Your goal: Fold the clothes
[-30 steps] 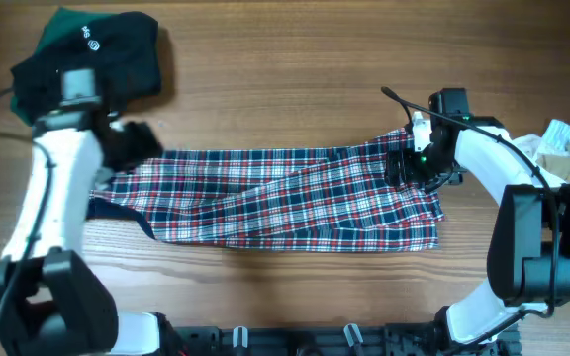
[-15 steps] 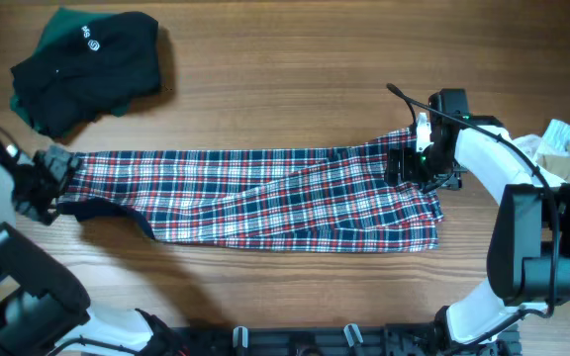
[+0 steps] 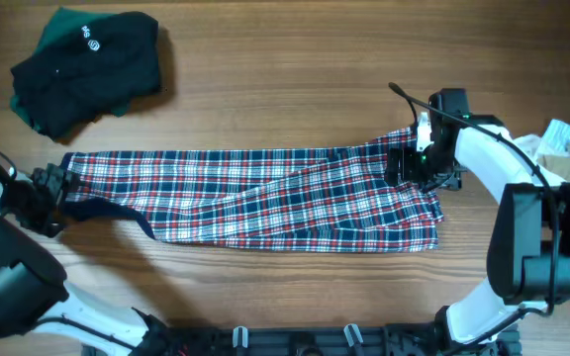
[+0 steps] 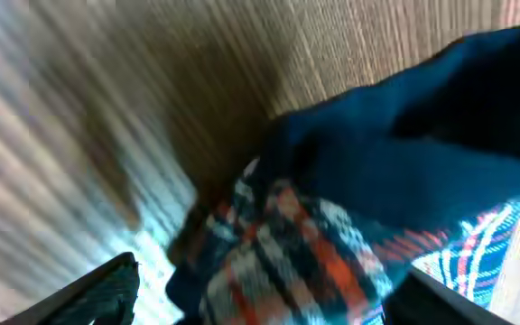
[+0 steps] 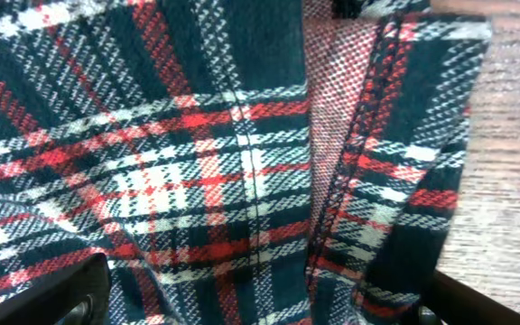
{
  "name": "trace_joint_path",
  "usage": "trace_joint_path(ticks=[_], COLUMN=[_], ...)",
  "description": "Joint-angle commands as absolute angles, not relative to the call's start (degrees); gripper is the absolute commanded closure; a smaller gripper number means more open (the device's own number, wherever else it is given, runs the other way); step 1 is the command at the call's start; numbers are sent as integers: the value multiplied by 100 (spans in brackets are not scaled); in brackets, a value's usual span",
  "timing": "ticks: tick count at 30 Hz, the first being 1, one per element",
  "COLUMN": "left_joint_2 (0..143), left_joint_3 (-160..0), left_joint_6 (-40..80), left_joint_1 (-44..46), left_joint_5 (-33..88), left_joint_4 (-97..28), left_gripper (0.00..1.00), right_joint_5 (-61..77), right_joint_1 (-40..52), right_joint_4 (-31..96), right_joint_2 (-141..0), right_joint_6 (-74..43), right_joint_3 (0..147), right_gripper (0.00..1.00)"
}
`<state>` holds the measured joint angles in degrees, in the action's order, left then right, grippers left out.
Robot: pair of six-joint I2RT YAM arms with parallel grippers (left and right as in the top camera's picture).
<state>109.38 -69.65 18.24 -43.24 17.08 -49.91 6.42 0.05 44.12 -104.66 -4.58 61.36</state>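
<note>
The wooden table (image 3: 295,69) shows whole only from overhead. The plaid garment (image 3: 265,193), in woven red, white and navy check, lies across its middle as 1 long flat band. A loop of navy trim (image 3: 107,210) curls off its lower left edge. A dark green and black garment (image 3: 87,64) is heaped at the far left corner, and a white and beige cloth (image 3: 567,148) sits at the right edge.

The left gripper (image 3: 49,186) is at the plaid's left end and the right gripper (image 3: 411,166) is on its right end.

The left wrist view is blurred. It shows what the overhead hides: the plaid's end is bunched under a navy fold between 2 widely parted fingers (image 4: 97,289). The jaws gape and nothing looks pinched. The right wrist view shows crisp weave, a stitched hem and the paler reverse. Its fingers (image 5: 52,293) are spread fully over the cloth and grip nothing.

1 second ago the left arm reached over the table's left side, beside the dark heap. Now it lies low at the table's left edge, and the plaid's left end sits further left. The right arm has not moved.
</note>
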Motion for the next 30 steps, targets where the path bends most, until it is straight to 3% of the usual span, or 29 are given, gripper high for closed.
trace_joint_path(ticks=[1,12,13,16,17,18,22,30], left_joint_2=[11045,11528,11539,11539,11539,11539,11539,11310], left_joint_3=[-6921,-6921,-6921,-6921,-6921,-6921,-6921,-6923], left_joint_6=[1667,1406,1404,1409,1409,1409,1406,1365], left_joint_1=[-4335,-4292,-4274,-4244,-4244,-4235,-4226,-4211], left_joint_5=[1879,2403,2403,2403,2403,2403,2399,2397], left_joint_4=[-4897,-4598,-4582,-4604,-4622,-4641,-4709,-4869], left_gripper=[15,17,20,49,55,68,96,96], right_joint_5=[904,902,902,902,902,904,904,899], right_joint_1=[12,12,12,12,12,12,12,12], right_joint_4=[4593,4963,4967,4995,5028,5070,5166,5188], right_joint_2=[-10704,-10702,-10702,-10694,-10691,-10687,-10683,-10680], right_joint_6=[-613,-602,-600,-609,-609,-615,-617,-659], right_joint_3=[6239,6580,6580,6626,6676,6746,6952,7050], right_gripper=[0,0,0,0,0,0,0,0])
